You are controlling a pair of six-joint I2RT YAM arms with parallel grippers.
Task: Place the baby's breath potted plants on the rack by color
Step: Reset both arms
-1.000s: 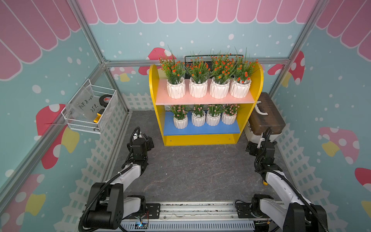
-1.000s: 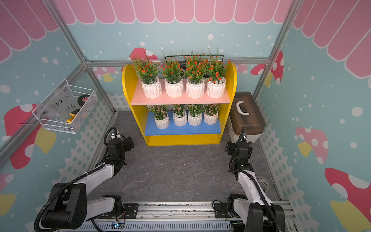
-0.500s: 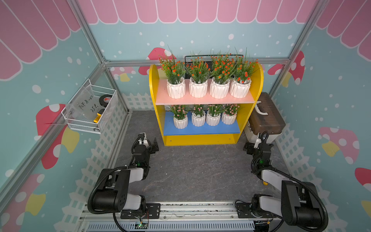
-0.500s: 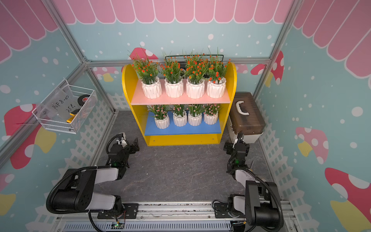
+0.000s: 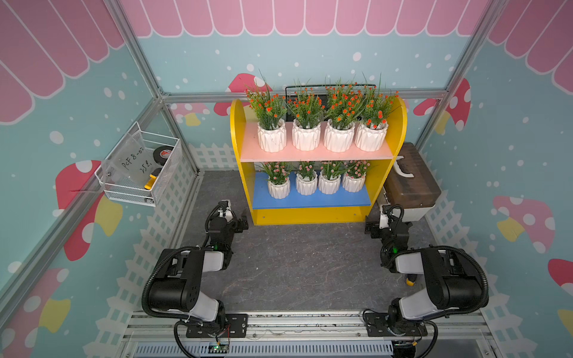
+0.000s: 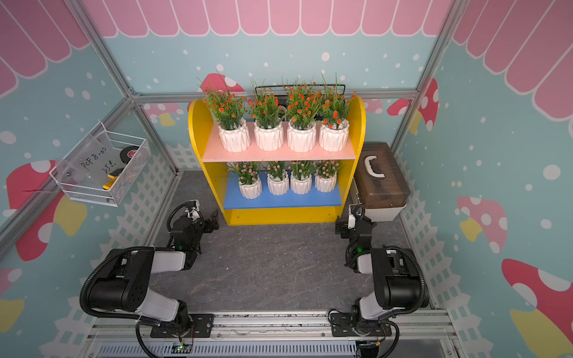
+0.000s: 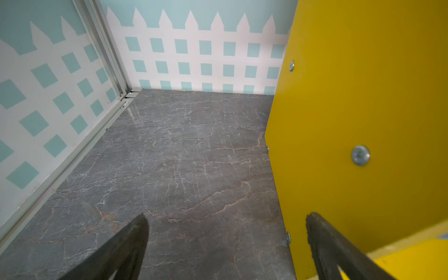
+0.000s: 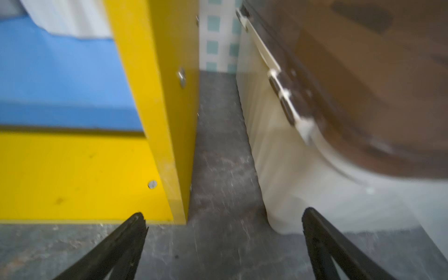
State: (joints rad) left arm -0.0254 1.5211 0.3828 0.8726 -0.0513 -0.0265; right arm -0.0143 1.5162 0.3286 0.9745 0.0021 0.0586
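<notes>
The rack [image 5: 310, 214] [image 6: 279, 214] stands at the back of the floor. Several baby's breath potted plants with orange-red flowers [image 5: 306, 138] [image 6: 268, 136] stand in a row on its pink upper board. Several pale pink ones [image 5: 306, 184] [image 6: 278, 185] line the blue lower board. My left gripper [image 5: 238, 223] [image 6: 210, 221] [image 7: 226, 218] is open and empty, low by the rack's left front corner [image 7: 363, 97]. My right gripper [image 5: 372, 227] [image 6: 341, 227] [image 8: 223, 214] is open and empty at the right front corner [image 8: 72, 174], facing the gap beside the rack.
A brown-lidded box [image 5: 409, 183] [image 8: 339, 84] with a white handle sits right of the rack. A white wire basket [image 5: 139, 173] hangs on the left wall. A black wire basket [image 5: 328, 90] shows behind the rack. The grey marbled floor [image 5: 304, 263] spreads in front.
Both arms have lowered slightly. The left gripper has shifted slightly right, the right one slightly left; both stay open. The plants have not moved.
</notes>
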